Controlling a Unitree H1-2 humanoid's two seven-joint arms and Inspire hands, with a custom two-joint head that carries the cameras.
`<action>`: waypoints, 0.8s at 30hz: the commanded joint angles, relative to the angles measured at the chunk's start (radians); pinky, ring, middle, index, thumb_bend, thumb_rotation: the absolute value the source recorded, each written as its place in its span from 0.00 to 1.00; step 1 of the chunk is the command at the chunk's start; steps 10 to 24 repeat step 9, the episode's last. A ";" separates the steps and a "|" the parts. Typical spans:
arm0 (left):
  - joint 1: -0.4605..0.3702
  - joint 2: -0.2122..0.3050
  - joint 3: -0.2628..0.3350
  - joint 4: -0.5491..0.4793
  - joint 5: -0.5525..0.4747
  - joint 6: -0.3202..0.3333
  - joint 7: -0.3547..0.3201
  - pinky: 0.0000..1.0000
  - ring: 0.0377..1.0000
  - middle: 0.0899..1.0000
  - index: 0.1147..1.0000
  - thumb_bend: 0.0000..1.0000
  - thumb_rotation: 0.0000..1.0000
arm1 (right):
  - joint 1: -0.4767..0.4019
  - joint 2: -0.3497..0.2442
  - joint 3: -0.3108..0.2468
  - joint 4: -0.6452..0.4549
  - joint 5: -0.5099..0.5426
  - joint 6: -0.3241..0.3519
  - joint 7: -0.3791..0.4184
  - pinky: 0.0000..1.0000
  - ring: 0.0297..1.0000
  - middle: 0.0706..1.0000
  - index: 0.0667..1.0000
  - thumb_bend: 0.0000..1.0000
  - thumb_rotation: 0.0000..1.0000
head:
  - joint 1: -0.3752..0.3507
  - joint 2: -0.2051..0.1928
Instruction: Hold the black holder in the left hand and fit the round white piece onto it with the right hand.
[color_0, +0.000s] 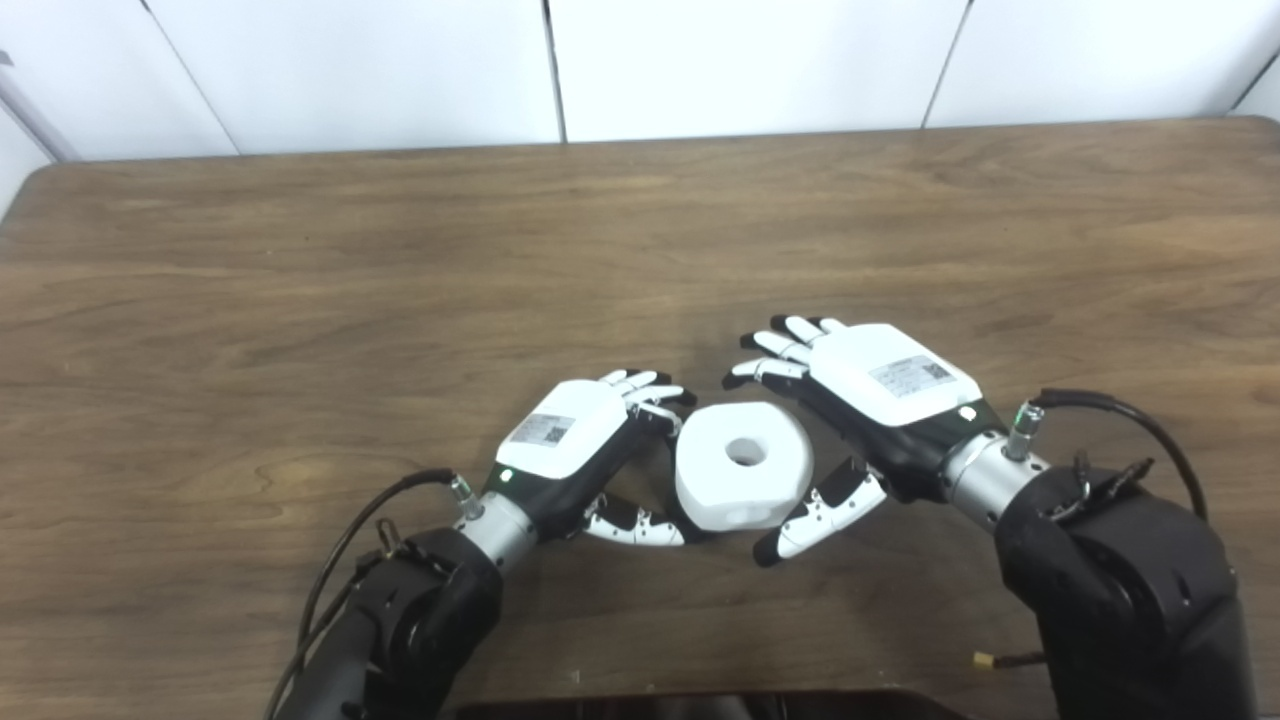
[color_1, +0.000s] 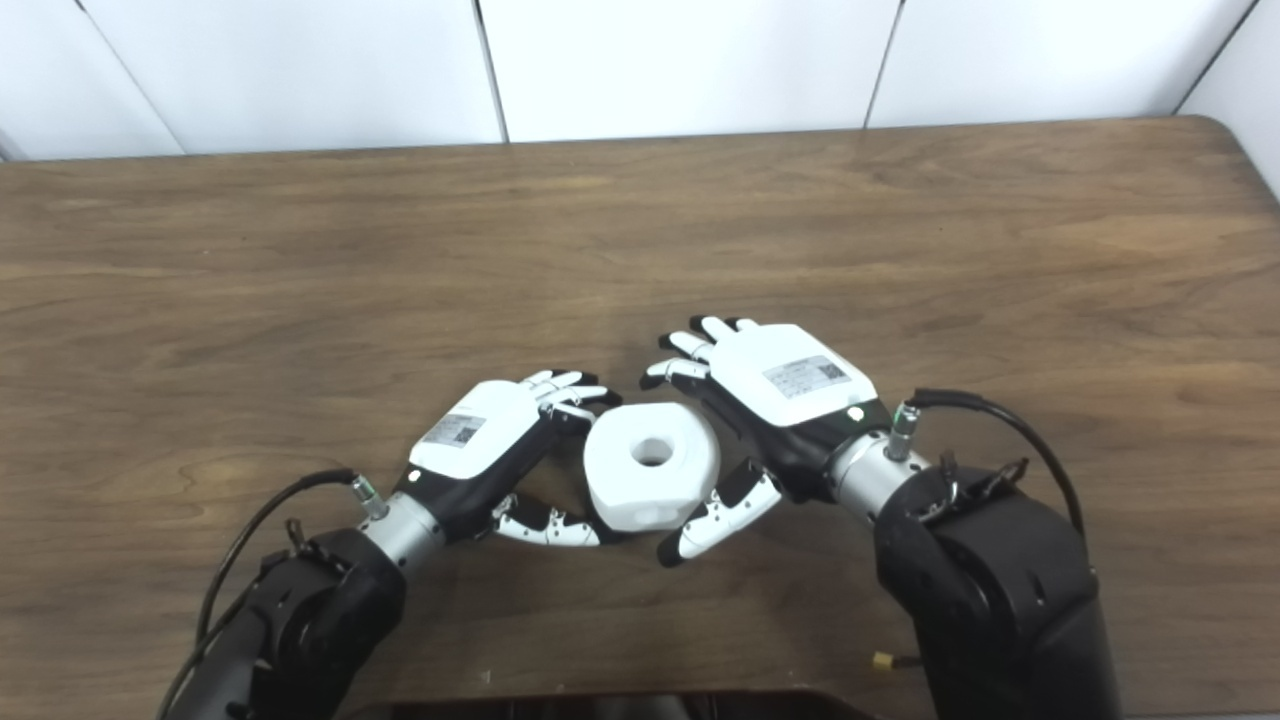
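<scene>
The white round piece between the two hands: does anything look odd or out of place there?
One thing: no black holder is visible. The white round piece sits between the left hand and right hand, whose fingers are spread beside it. It looks undamaged. Whether anything is hidden under it cannot be seen.

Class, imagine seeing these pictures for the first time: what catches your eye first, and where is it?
First, the round white piece with a hole in its top, near the front middle of the wooden table. Two white-and-black robot hands flank it: the left robot hand curls against its left side, while the right robot hand sits open at its right. No black holder shows; it may be hidden beneath the piece.
</scene>
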 joint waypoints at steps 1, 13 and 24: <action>0.023 0.018 -0.005 0.053 0.020 0.069 -0.069 0.92 0.93 0.85 0.43 0.51 0.05 | -0.033 0.008 -0.014 -0.030 0.001 -0.001 0.001 1.00 1.00 0.96 0.85 1.00 0.52 | -0.001 -0.001; 0.022 0.017 -0.006 0.053 0.023 0.073 -0.072 0.92 0.93 0.85 0.43 0.51 0.06 | -0.080 0.008 -0.060 -0.069 0.044 0.044 0.069 1.00 1.00 0.98 0.87 1.00 0.53 | 0.004 -0.001; 0.022 0.017 -0.006 0.053 0.023 0.073 -0.072 0.92 0.93 0.85 0.43 0.51 0.06 | -0.080 0.008 -0.060 -0.069 0.044 0.044 0.069 1.00 1.00 0.98 0.87 1.00 0.53 | 0.004 -0.001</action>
